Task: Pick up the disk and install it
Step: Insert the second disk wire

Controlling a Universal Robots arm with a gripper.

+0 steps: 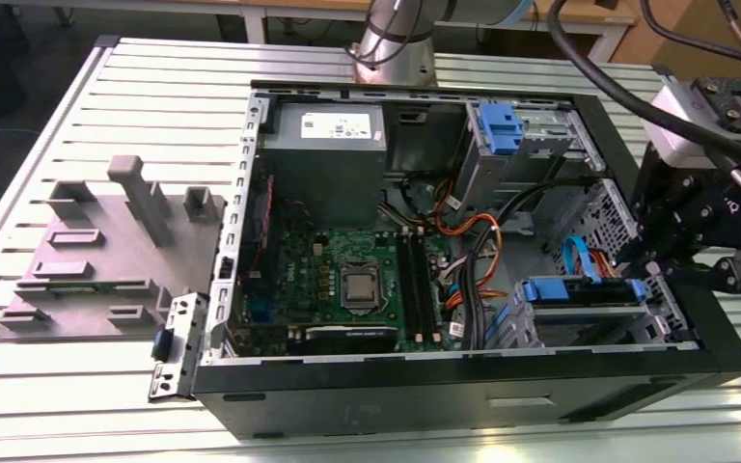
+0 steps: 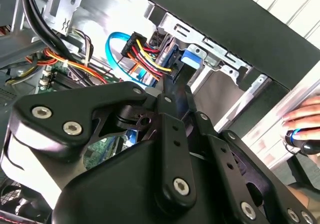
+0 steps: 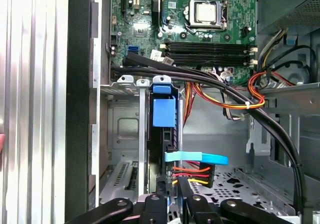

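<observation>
Slatted metal table [image 1: 113, 106], open computer case [image 1: 474, 371], jaws [image 3: 170, 181] beside the disk [image 3: 163, 134]

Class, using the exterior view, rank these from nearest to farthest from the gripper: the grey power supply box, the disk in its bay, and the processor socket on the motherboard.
1. The disk, in the bay right beside the gripper, at the exterior view's right.
2. The processor socket, mid-case on the motherboard.
3. The power supply box, in the far corner.
</observation>
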